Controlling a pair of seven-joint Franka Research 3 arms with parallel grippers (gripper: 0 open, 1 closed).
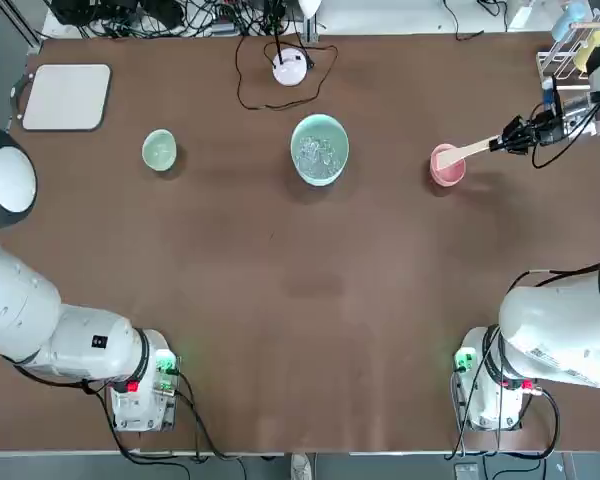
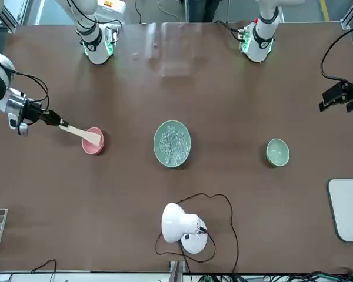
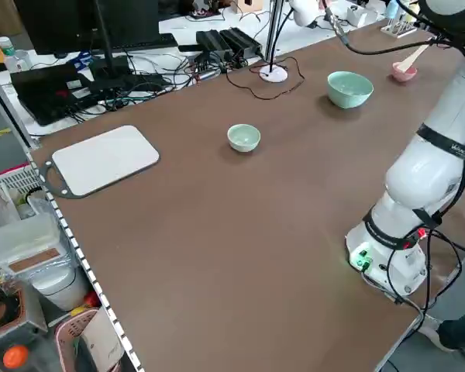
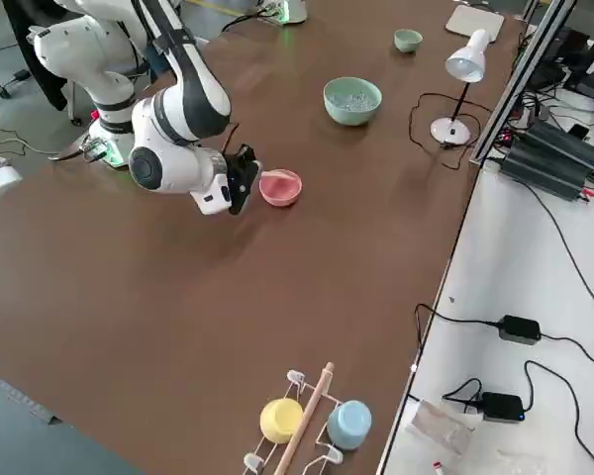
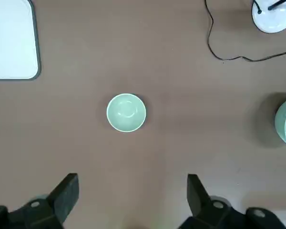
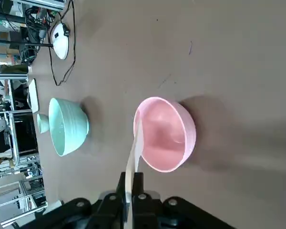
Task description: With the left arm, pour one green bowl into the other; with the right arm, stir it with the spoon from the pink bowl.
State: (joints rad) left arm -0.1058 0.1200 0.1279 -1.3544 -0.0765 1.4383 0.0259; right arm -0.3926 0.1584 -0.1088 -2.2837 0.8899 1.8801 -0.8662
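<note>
- Brown tabletop (image 1: 280, 260) fills most of the top view.
- Left gripper, black two-finger (image 2: 325, 107): right edge of front view, above table; fingers wide apart, nothing held.
- Right gripper, black two-finger (image 6: 130, 174): upper right of top view; closed on spoon handle.
- Large mint-green round bowl (image 1: 321, 119), clear bits inside: upper centre.
- Small sage-green round bowl (image 1: 159, 150): upper left.
- Small pink round bowl (image 1: 448, 174): upper right.
- Flat light-tan wooden spoon (image 1: 467, 152): blade at pink bowl's mouth.
</note>
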